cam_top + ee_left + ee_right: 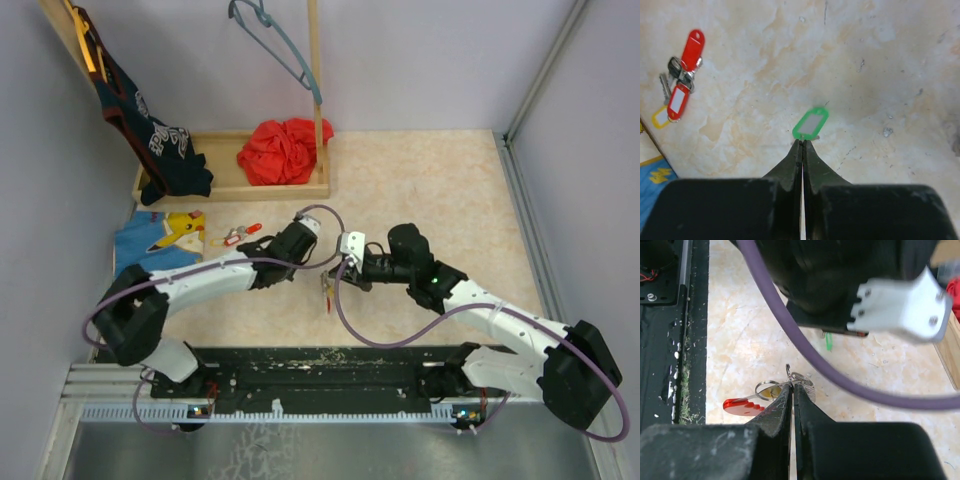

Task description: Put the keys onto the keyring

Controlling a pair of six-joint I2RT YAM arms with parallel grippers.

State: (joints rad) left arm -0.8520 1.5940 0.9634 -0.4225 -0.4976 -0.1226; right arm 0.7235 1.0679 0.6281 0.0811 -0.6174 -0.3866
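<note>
Across the pale marbled table [430,190], a wooden tray [222,170] holding a red cloth [283,150] sits at the far side. A blue cartoon-print cloth [140,245] lies at the left edge, with a bunch of red- and yellow-tagged keys [679,97] just beside it. Near the middle the arms are close together: the left gripper [802,142], jaws pressed together, pinches the green key tag [810,123] by its end, and the right gripper [791,386], jaws likewise closed, nips the keyring [767,389], its metal loops and red piece [742,406] hanging at its fingertips.
</note>
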